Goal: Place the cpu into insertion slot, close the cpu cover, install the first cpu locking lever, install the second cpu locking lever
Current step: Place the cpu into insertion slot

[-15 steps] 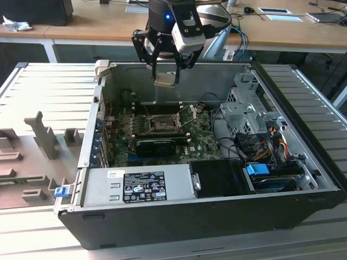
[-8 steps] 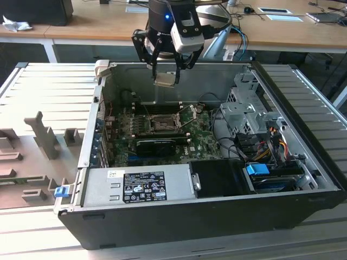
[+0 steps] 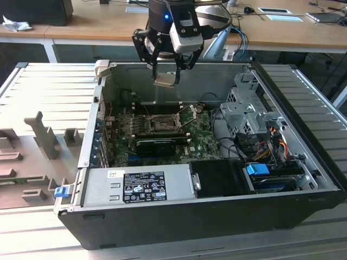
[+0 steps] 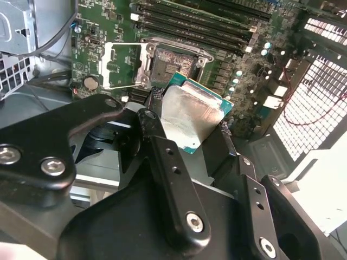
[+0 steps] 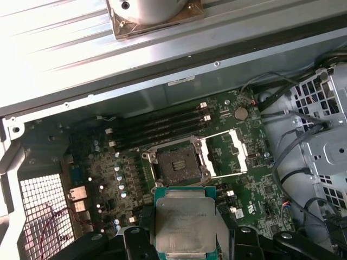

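Silver cpu (image 5: 184, 225) clamped in pincer (image 3: 166, 76) | insertion slot (image 5: 176, 162) uncovered (cpu cover (image 5: 230, 172) open)

Open air is lying over the black open-topped computer case (image 3: 217, 216). The black-fingered gripper (image 3: 165, 81) is hanging there, pinching the pale silver square cpu (image 3: 165, 82).

- **Below:** the small dark square insertion slot (image 5: 176, 162) is sitting uncovered, facing up.
- **Crowding it:**
  - long black memory sticks (image 5: 157, 127) are running along one side
  - the thin silvery cpu cover (image 5: 242, 150) is apparently standing swung open beside it
  - a long black card (image 3: 154, 145) is lying on the near side
- **Exterior view's right:** a grey metal drive cage (image 3: 244, 111) and bundled cables (image 3: 260, 143) are filling that end.
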`<state>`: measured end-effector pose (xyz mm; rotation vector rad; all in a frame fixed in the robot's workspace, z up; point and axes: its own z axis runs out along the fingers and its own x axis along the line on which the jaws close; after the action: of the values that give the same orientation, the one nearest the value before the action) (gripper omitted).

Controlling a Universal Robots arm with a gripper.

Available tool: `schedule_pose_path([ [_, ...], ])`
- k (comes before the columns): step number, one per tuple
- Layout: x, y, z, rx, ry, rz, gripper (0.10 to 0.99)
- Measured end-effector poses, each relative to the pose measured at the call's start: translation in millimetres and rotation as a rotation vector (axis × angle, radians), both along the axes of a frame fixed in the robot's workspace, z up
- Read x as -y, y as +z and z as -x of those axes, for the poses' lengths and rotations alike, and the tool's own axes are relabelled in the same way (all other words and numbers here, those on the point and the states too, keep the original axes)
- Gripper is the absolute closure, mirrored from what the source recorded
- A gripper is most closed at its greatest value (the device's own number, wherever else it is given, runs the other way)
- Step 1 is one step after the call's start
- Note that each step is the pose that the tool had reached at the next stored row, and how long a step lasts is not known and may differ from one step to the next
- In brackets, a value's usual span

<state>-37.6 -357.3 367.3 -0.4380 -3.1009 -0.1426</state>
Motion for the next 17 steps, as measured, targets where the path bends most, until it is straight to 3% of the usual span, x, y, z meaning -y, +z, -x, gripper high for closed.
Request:
schedule_pose_path([
  [17,0.0,-0.1,0.0,0.0000,-0.063,0.000,0.549],
])
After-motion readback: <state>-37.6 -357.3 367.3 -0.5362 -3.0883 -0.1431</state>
